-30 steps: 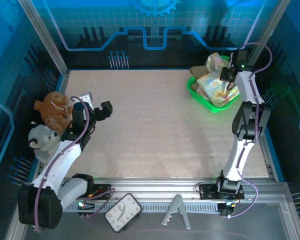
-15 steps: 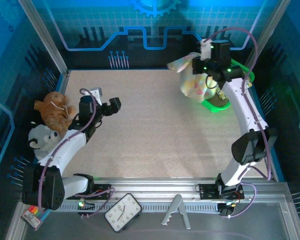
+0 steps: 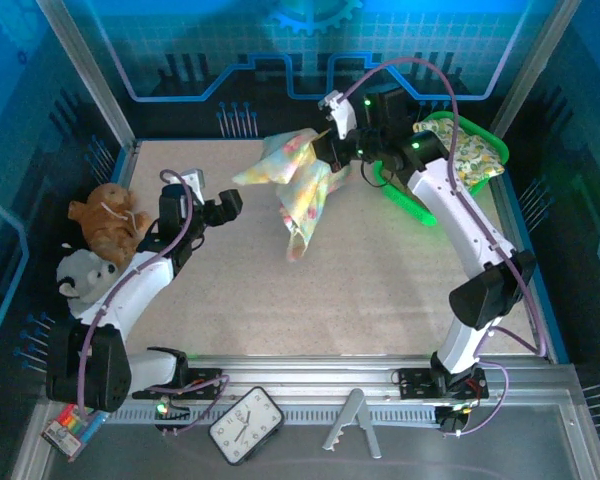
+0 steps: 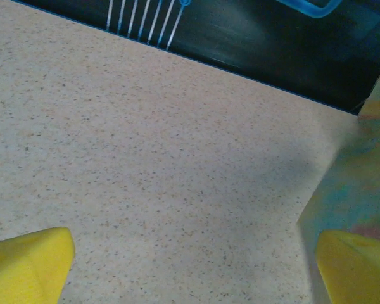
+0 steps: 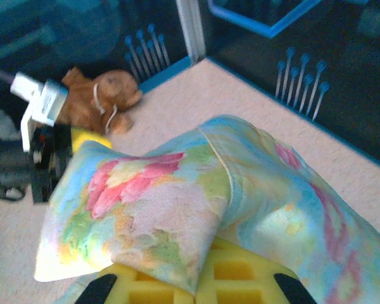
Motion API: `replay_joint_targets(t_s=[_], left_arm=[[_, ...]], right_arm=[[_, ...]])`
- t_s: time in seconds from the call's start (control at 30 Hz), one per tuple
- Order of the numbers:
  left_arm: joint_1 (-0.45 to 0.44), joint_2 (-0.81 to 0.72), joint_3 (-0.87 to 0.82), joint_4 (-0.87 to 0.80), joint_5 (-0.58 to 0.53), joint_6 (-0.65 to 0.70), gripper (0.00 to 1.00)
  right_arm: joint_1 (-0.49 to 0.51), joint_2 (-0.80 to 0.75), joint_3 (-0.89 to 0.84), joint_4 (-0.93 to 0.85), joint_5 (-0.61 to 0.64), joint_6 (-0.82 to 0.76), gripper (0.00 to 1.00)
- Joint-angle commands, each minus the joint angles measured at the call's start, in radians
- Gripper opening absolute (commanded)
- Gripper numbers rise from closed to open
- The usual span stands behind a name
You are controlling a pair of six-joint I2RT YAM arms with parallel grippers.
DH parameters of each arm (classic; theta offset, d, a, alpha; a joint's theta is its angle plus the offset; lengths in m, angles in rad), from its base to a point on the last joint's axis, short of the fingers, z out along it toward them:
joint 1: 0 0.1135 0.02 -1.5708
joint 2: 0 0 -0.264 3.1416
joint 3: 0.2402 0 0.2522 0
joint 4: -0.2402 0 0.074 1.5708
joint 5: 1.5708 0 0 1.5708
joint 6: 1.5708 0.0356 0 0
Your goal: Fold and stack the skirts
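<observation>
A floral skirt (image 3: 298, 192) in pale yellow, pink and blue hangs in the air over the back middle of the table. My right gripper (image 3: 327, 140) is shut on its top edge. In the right wrist view the floral skirt (image 5: 177, 202) drapes over the yellow fingers (image 5: 177, 288) of the right gripper (image 5: 199, 282). My left gripper (image 3: 230, 206) stands open just left of the hanging cloth, not touching it. In the left wrist view its yellow fingertips (image 4: 25, 266) are spread wide over bare table, with the skirt (image 4: 367, 171) at the right edge. Another pale yellow-green cloth (image 3: 470, 152) lies in the green basket (image 3: 412, 206).
The green basket stands at the back right corner. A brown plush toy (image 3: 105, 220) and a grey-white plush toy (image 3: 85, 275) sit at the left edge; the brown one (image 5: 104, 98) shows in the right wrist view. A clock (image 3: 245, 425) lies on the near rail.
My right arm has swung left from the basket, carrying the floral skirt out over the table. My left gripper has reached slightly right toward it, still open.
</observation>
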Motion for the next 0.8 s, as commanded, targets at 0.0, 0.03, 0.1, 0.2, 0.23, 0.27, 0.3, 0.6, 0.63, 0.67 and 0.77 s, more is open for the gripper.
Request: replay_joint_targets(t_s=[0.0, 0.03, 0.1, 0.2, 0.23, 0.27, 0.3, 0.6, 0.63, 0.67, 0.77], left_arm=[[-0.004, -0.031, 0.016, -0.030, -0.070, -0.016, 0.99], [-0.004, -0.031, 0.012, -0.037, -0.086, -0.027, 0.99], [-0.004, -0.026, 0.010, -0.057, -0.111, -0.043, 0.99], [-0.004, -0.015, 0.017, -0.092, -0.116, -0.055, 0.99], [-0.005, -0.008, 0.023, -0.109, -0.115, -0.054, 0.99], [-0.005, -0.002, 0.031, -0.127, -0.117, -0.057, 0.99], [-0.008, 0.006, 0.041, -0.152, -0.124, -0.057, 0.99], [-0.033, 0.100, 0.090, -0.287, -0.166, -0.170, 0.99], [-0.039, 0.118, 0.105, -0.313, -0.165, -0.191, 0.99], [-0.048, 0.134, 0.119, -0.332, -0.160, -0.201, 0.99], [-0.088, 0.197, 0.167, -0.358, -0.130, -0.220, 0.99]], right_arm=[[-0.029, -0.022, -0.135, 0.033, -0.168, -0.063, 0.00], [-0.054, -0.030, -0.209, 0.086, -0.236, -0.049, 0.00], [-0.119, -0.023, -0.336, 0.167, -0.330, -0.028, 0.00], [-0.221, 0.078, -0.426, 0.155, -0.339, -0.011, 0.00], [-0.249, 0.113, -0.449, 0.164, -0.293, 0.024, 0.00], [-0.270, 0.131, -0.466, 0.184, -0.245, 0.065, 0.01], [-0.285, 0.150, -0.478, 0.195, -0.166, 0.123, 0.05], [-0.246, 0.077, -0.531, 0.104, 0.398, 0.299, 0.81], [-0.232, 0.050, -0.560, 0.104, 0.437, 0.304, 0.83], [-0.220, 0.024, -0.588, 0.106, 0.470, 0.309, 0.86], [-0.176, -0.064, -0.690, 0.106, 0.625, 0.347, 1.00]])
